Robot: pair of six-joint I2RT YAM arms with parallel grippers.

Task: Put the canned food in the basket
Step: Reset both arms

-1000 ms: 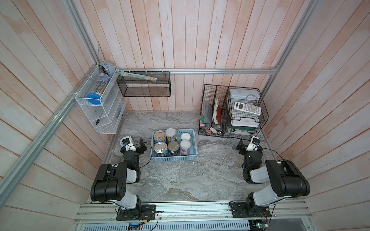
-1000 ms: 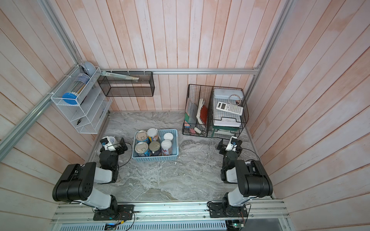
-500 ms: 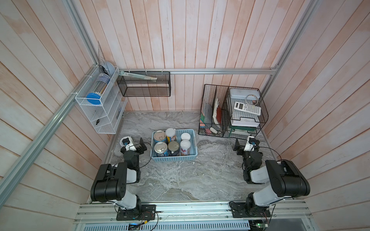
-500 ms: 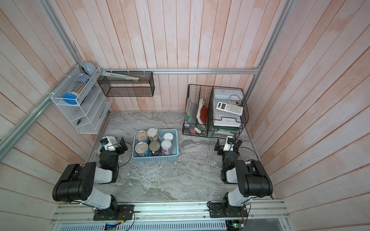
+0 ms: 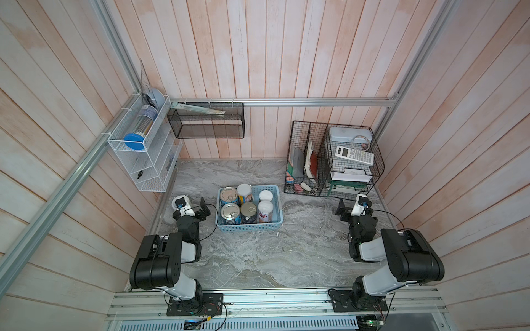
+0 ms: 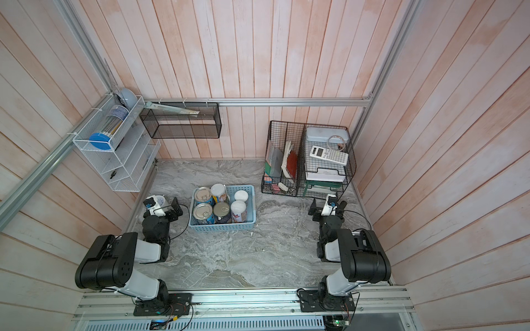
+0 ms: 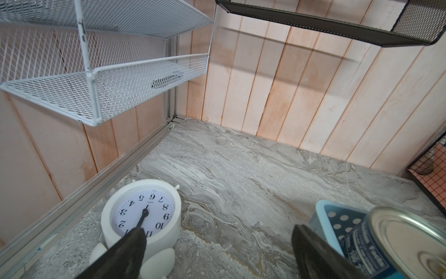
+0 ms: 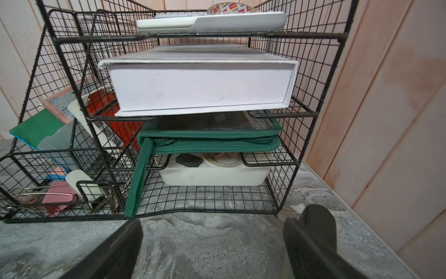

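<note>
1. The left gripper (image 7: 217, 238) has its jaws spread wide, and nothing is between them. Under the gap there is only the bare table (image 7: 241, 169).
2. One of its fingers (image 7: 130, 246) is in front of a white clock (image 7: 144, 212) that is on the table beside the wall. The other finger (image 7: 313, 253) is just beside a corner of the basket (image 7: 323, 212). I cannot tell if it touches it.
3. The right gripper (image 8: 214, 229) also has its jaws spread wide and grips nothing. It is low over the table and points at the black rack (image 8: 313, 35), which is near in front of it. It is well apart from the basket.
4. In a top view the basket (image 5: 249, 227) is on the table between the two arms, nearer to the left one. Its long axis runs from side to side, parallel to the back wall, and its open side faces up.
5. All six cans (image 5: 248, 210) are inside the basket, in two rows of three along its long axis. Each can is upright, with its axis vertical and its top facing up.
6. The three wide tins (image 5: 230, 212) with silver tops fill the left end and the middle of the front row. The three slim cans (image 5: 265, 207) with white lids fill the right end and the middle of the back row.
</note>
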